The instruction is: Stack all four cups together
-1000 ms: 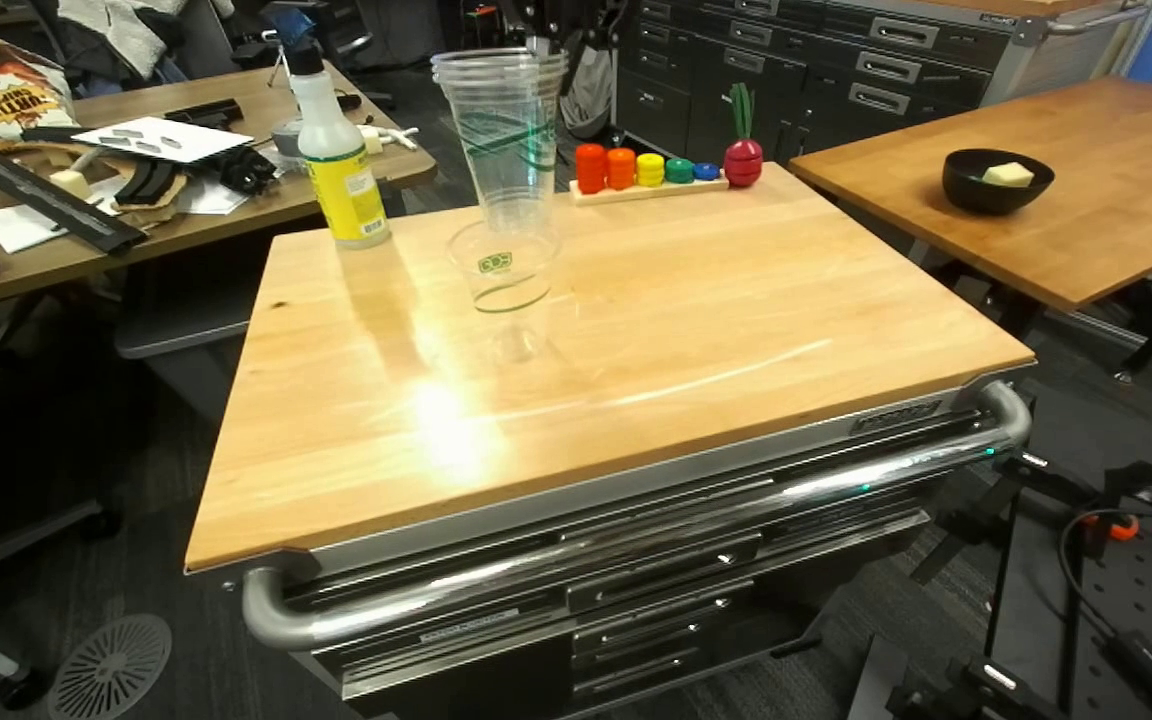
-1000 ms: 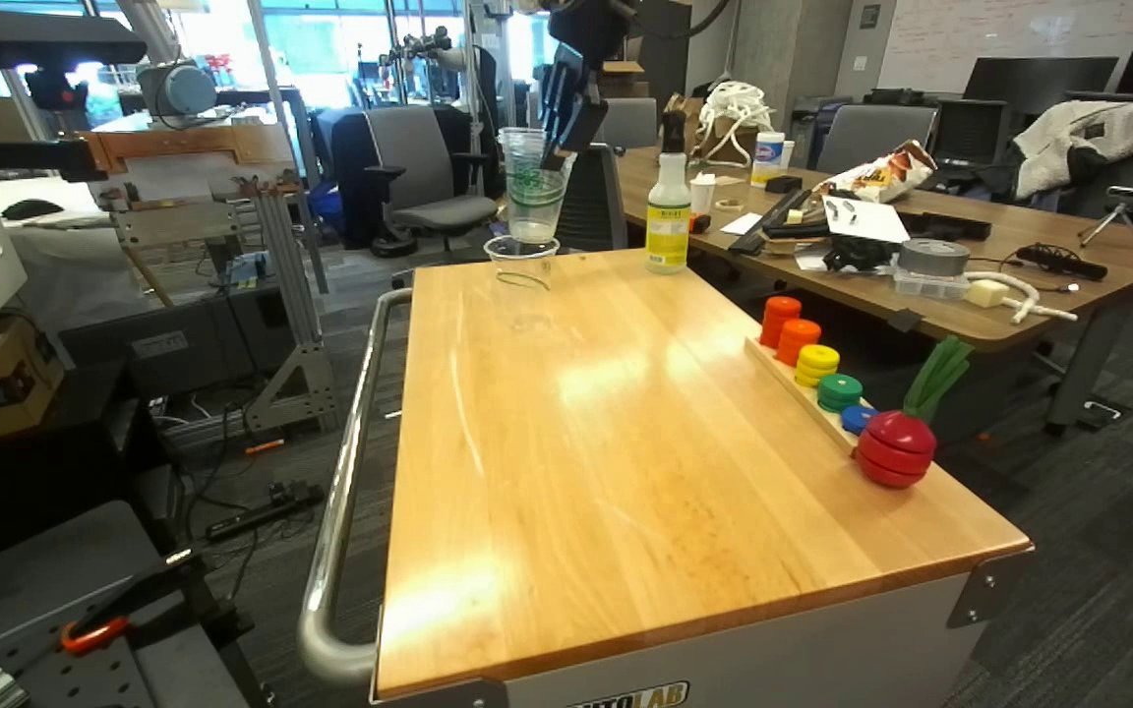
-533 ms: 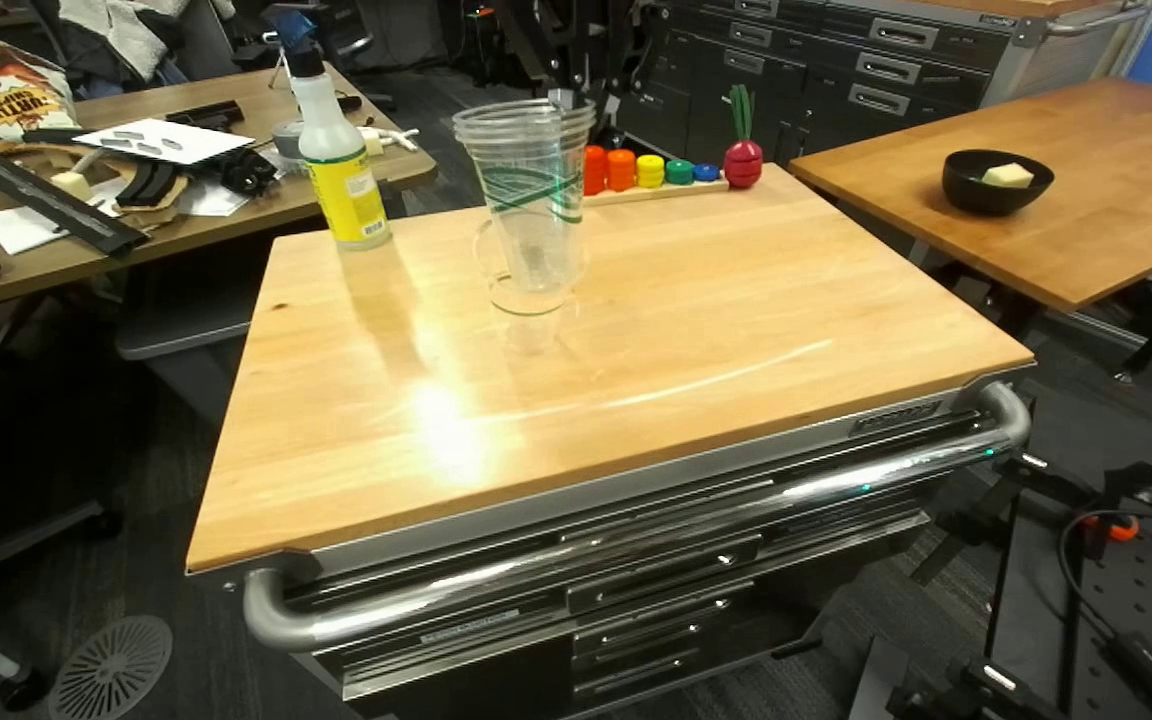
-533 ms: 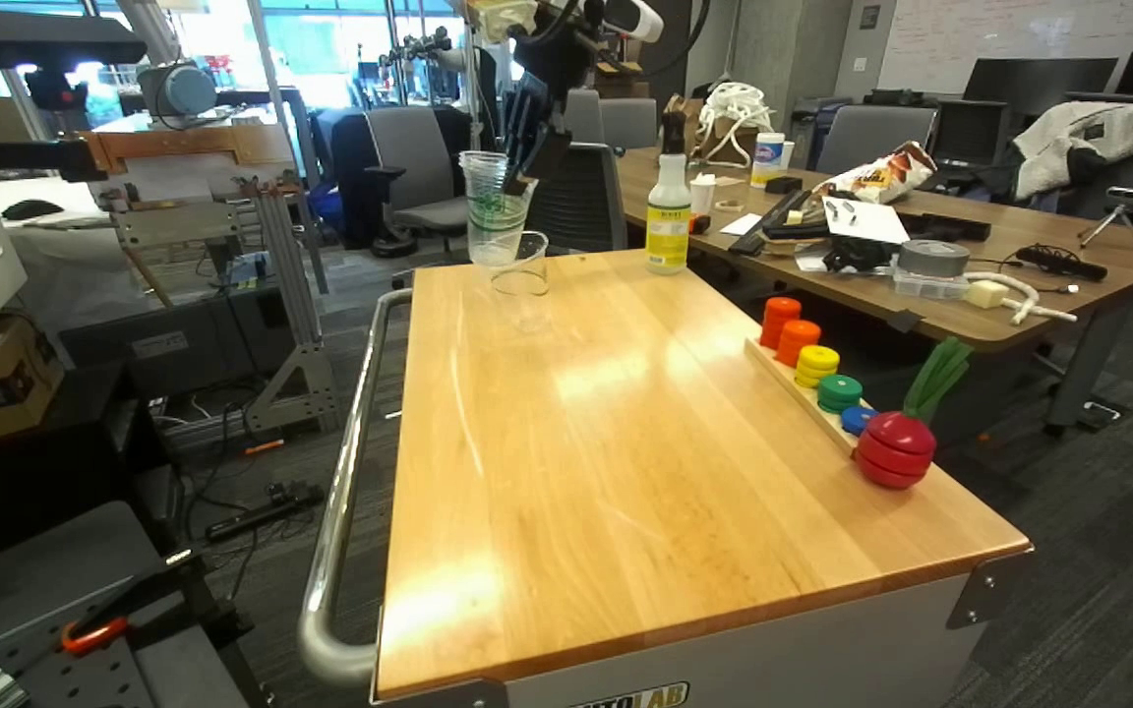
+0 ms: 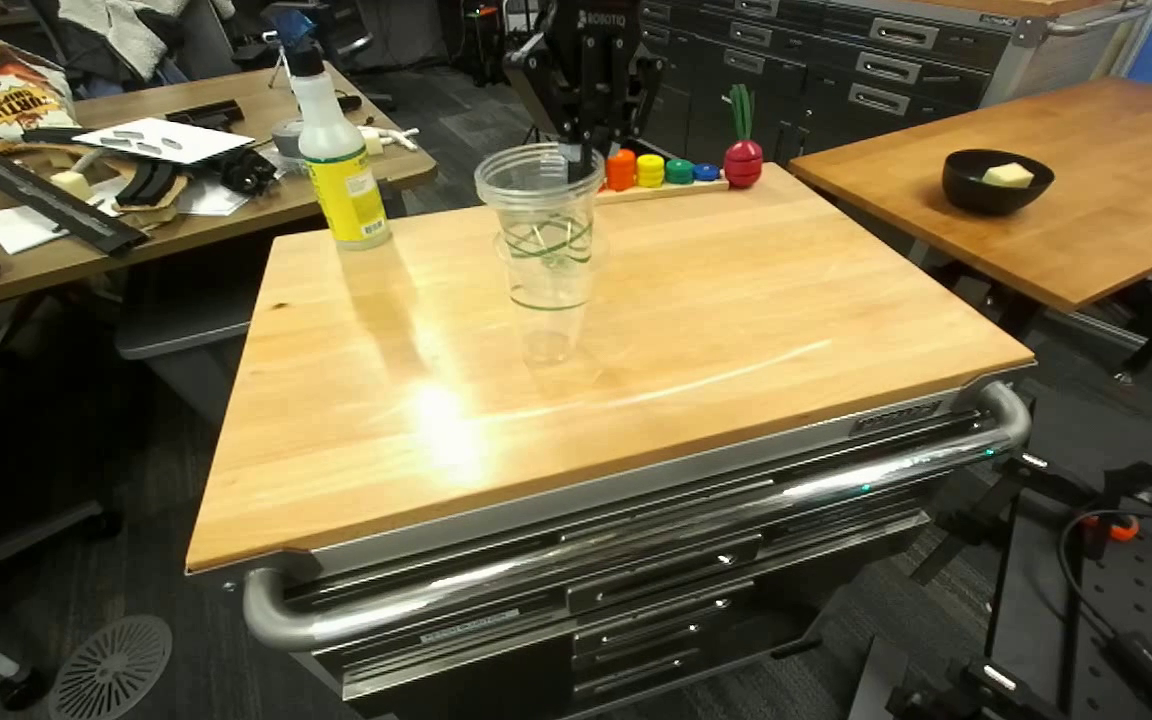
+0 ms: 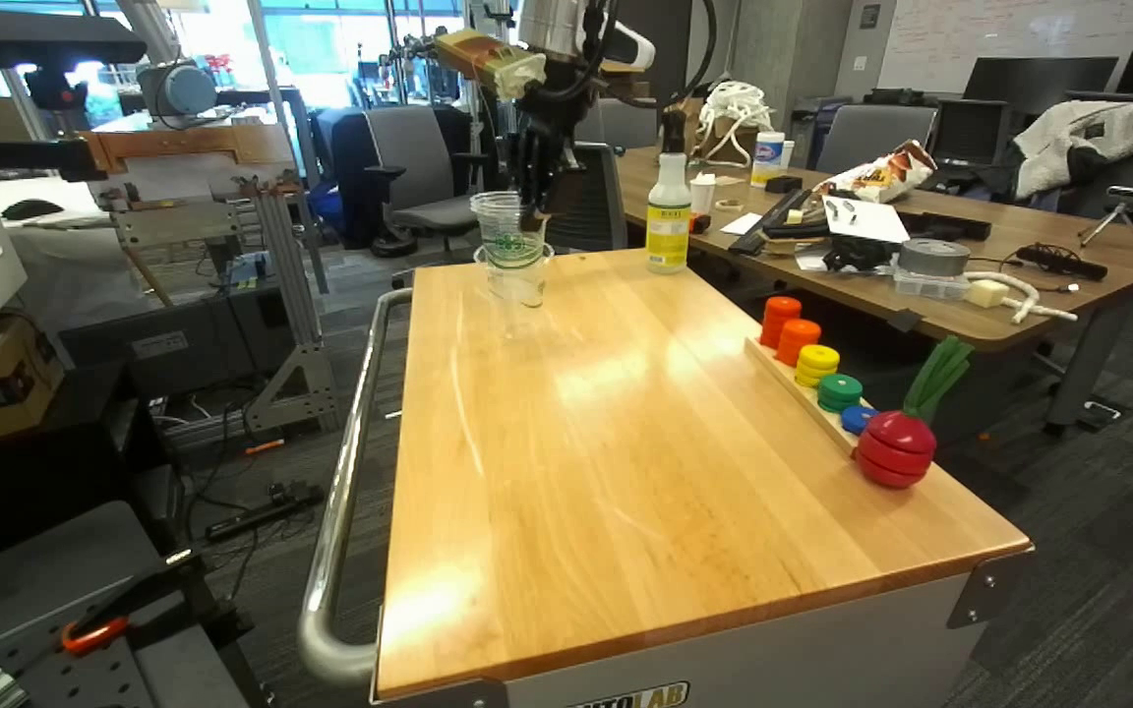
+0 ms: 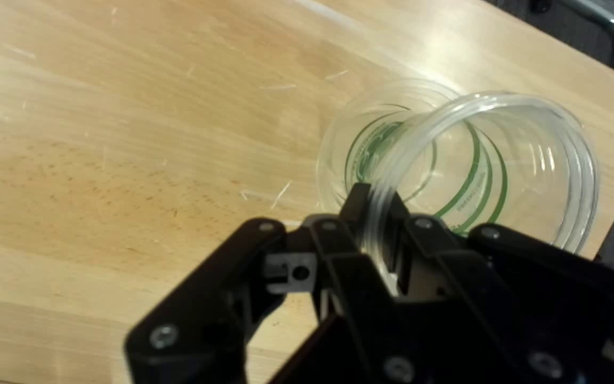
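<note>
My gripper (image 7: 376, 200) is shut on the rim of a stack of nested clear cups (image 7: 531, 154). The held cup stack shows several rims close together and green print, also in both exterior views (image 5: 546, 225) (image 6: 510, 231). A single clear cup (image 7: 349, 138) stands on the wooden top under the stack, its base (image 5: 548, 350) low in an exterior view. The stack's lower part overlaps this cup in both exterior views and appears to be inside its rim. How deep is hard to tell through the clear plastic. In the wrist view the stack leans across the lower cup's opening.
A yellow-labelled spray bottle (image 5: 348, 200) stands near the wooden top's edge, apart from the cups. A wooden toy with coloured rings (image 6: 815, 366) and a red radish toy (image 6: 896, 449) lie along the same edge. A metal handle bar (image 5: 636, 545) runs along the opposite edge.
My gripper has moved down with the cup stack, onto the single cup. The single cup has shifted slightly; it was tilted half a second ago and now looks upright.
</note>
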Robot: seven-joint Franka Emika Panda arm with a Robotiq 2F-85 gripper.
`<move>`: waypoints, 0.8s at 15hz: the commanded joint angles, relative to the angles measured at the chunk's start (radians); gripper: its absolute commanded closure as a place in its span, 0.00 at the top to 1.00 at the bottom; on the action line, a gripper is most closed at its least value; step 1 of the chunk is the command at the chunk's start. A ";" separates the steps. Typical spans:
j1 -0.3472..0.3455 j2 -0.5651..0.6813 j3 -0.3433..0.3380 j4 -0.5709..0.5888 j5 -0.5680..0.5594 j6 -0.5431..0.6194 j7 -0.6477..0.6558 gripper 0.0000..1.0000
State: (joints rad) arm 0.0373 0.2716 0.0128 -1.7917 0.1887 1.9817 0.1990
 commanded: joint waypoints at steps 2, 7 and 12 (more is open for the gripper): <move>0.008 -0.022 0.002 -0.069 -0.068 0.133 -0.048 0.02; -0.003 -0.057 0.017 -0.084 -0.046 0.134 -0.135 0.48; -0.017 -0.139 0.013 -0.099 -0.030 0.132 -0.217 0.88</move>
State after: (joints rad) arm 0.0378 0.2164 0.0194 -1.8463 0.1405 2.1041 0.0341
